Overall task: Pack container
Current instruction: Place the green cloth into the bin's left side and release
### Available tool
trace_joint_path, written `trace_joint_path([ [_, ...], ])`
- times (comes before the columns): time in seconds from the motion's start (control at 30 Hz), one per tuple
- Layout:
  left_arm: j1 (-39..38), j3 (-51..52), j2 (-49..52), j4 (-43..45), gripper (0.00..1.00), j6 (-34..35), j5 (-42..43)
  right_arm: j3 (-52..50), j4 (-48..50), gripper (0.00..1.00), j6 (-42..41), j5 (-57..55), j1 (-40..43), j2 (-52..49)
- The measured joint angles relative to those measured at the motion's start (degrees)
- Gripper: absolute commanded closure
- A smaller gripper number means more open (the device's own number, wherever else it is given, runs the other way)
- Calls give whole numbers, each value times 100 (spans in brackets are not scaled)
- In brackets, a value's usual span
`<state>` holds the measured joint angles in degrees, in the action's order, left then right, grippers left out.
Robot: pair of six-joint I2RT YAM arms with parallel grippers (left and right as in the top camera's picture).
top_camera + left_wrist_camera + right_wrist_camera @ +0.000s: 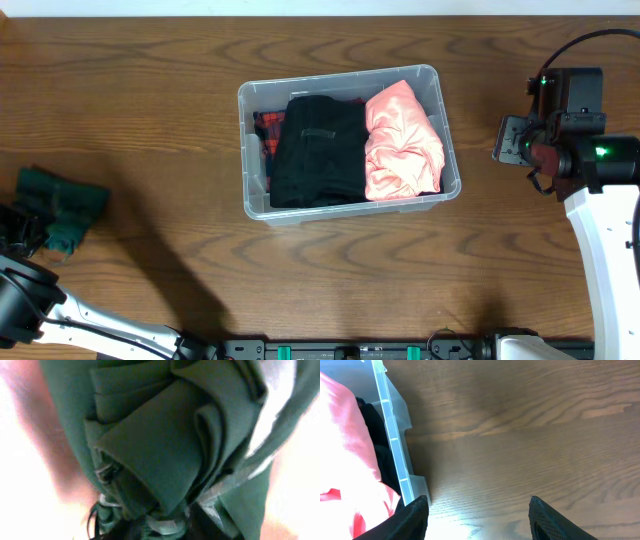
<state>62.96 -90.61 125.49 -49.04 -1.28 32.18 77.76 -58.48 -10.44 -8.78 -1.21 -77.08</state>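
Observation:
The clear plastic container (252,208) stands mid-table and holds a red plaid cloth (266,128), a black garment (318,150) and a pink garment (402,142). A dark green garment (62,203) lies bunched at the far left of the table. My left gripper (22,232) is at its left end; in the left wrist view the green garment (165,440) fills the frame, its folds gathered between the jaws. My right gripper (510,140) is open and empty to the right of the container, its fingers (475,502) over bare wood beside the container wall (395,445).
The wooden table (150,90) spans the view. A black rail (350,350) runs along the front edge. The right arm's white link (605,240) stands at the right side.

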Motion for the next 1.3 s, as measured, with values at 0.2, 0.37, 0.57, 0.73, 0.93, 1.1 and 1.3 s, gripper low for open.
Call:
trace_joint_path([
  [0.2,-234,44,-33,24,94,-7,363,0,-2,37,2,0,0,0],
  [0.37,-765,177,-487,42,94,-7,542,0,-4,37,2,0,0,0],
  [0.57,-1725,201,-1797,44,94,-4,623,0,-39,37,44,0,0,0],
  [0.73,-2684,199,-3056,44,94,44,686,0,-48,37,48,-2,0,0],
  [0.93,-4229,199,-4245,17,94,190,728,0,-48,37,48,0,0,0],
  [1.1,-5589,199,-4642,-44,94,258,791,0,-48,37,55,0,0,0],
  [1.3,-6612,199,-4435,-83,94,278,791,0,-50,37,59,0,0,0],
])
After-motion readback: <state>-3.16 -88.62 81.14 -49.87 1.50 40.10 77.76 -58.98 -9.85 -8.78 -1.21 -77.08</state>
